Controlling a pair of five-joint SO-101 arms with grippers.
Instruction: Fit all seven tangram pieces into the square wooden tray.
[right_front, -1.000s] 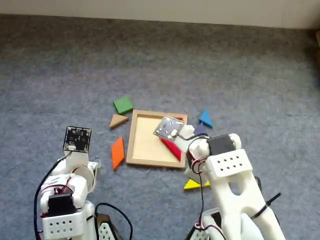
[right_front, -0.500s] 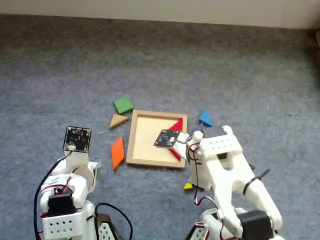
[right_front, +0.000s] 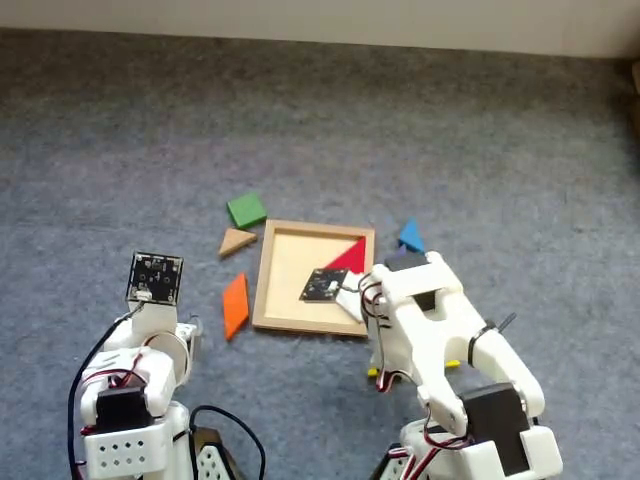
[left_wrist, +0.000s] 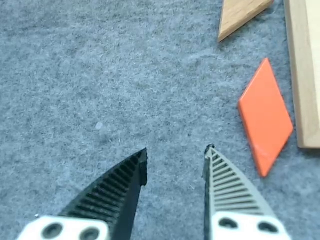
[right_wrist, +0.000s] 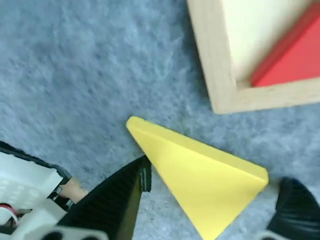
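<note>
You are working over a grey carpet (right_front: 480, 150). The right arm (right_front: 440, 330) is bending over the near right corner of the square wooden tray (right_front: 262, 290), while the left arm (right_front: 140, 370) is standing back by the carpet's near edge, left of the tray. The tray is lying near the middle of the carpet. The red triangle (right_front: 350, 257) is sitting inside it, tucked along the right rim.

The orange parallelogram (right_front: 235, 305) is lying on the carpet just beside the tray's left rim. The yellow triangle (right_wrist: 200, 180) is lying on the carpet just off the tray's near right corner. Your right gripper (right_wrist: 217, 185) is straddling it with its claw released, one finger on each side. The green square (right_front: 246, 211) and tan triangle (right_front: 236, 241) are lying off the tray's far left corner. The blue triangle (right_front: 411, 237) is lying off its far right corner.

Your left gripper (left_wrist: 176, 151) is hanging over bare carpet near the parallelogram, its claw released and holding nothing.
</note>
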